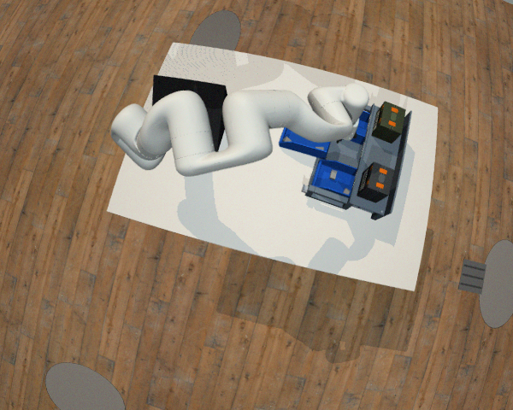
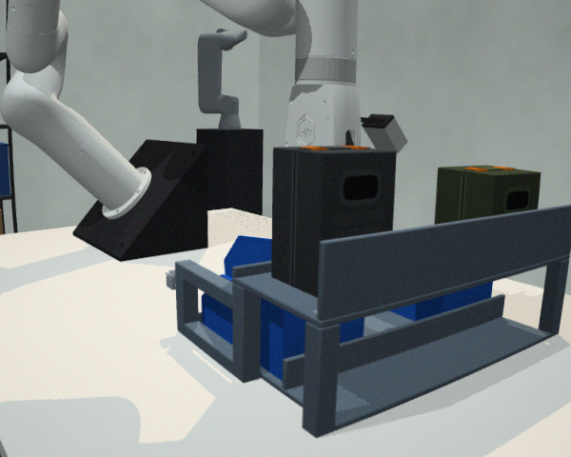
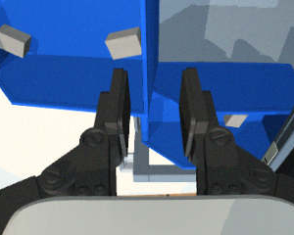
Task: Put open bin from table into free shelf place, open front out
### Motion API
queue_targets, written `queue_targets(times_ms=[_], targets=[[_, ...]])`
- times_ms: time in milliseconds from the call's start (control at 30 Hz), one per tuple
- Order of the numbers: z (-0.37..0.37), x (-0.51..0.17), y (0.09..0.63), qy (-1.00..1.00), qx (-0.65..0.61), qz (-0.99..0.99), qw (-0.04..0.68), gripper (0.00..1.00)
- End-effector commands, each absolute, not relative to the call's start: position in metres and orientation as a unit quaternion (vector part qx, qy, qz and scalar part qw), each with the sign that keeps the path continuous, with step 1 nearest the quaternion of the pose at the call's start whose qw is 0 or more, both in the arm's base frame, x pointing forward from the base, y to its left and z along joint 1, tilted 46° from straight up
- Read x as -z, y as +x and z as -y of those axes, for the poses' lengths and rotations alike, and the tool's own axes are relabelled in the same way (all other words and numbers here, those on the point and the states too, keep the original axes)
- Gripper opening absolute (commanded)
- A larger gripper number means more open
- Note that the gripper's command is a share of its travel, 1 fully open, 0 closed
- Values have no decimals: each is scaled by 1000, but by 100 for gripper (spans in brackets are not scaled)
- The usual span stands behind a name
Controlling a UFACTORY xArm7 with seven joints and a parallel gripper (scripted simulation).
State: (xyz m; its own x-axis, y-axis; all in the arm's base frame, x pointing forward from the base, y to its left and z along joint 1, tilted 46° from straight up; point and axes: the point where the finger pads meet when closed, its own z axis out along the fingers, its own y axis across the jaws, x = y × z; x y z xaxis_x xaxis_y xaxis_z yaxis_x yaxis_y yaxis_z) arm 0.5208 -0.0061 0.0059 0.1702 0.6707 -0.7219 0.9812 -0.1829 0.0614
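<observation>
Bin (image 1: 304, 143) (image 2: 246, 253) (image 3: 73, 29) sits outside the row, to the left of the shelf's free middle place (image 1: 343, 154) as seen from above. Whether its underside touches the tabletop (image 1: 265, 194) (image 2: 93, 354) cannot be told.

The tabletop is pale and broad, with the wood floor (image 1: 159, 318) around it. The white arm (image 1: 248, 127) (image 2: 74, 142) rises from a black wedge base (image 1: 163, 85) (image 2: 177, 221) on the left and reaches right, its wrist above the far part of the shelf's left side.

The grey shelf (image 1: 382, 207) (image 2: 320, 378) stands on the right. Its raised board carries a black case (image 1: 374, 183) (image 2: 301, 216) at the near end and an olive case (image 1: 388, 123) (image 2: 472, 196) at the far end, both upright and well apart.

Lower down, the near bin (image 1: 336, 176) (image 2: 281, 339) and the far bin (image 1: 362, 127) (image 2: 453, 300) stand in the row, one on each side of the free place.

The claw (image 3: 155, 87) is partly open, pointing down. The bin's back wall (image 3: 148, 54) passes between its fingers, with gaps showing on both sides, so nothing is gripped. Two small beige blocks (image 3: 123, 44) lie in the bin, one beside that wall, the other near the opposite side.
</observation>
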Motion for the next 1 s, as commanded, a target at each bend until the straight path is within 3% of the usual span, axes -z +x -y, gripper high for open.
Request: queue_targets(times_ms=[0,967], targets=[[-20,-29,526,714,279,-580,274,33],[-19,-26,516,714,280,-580,274,33]])
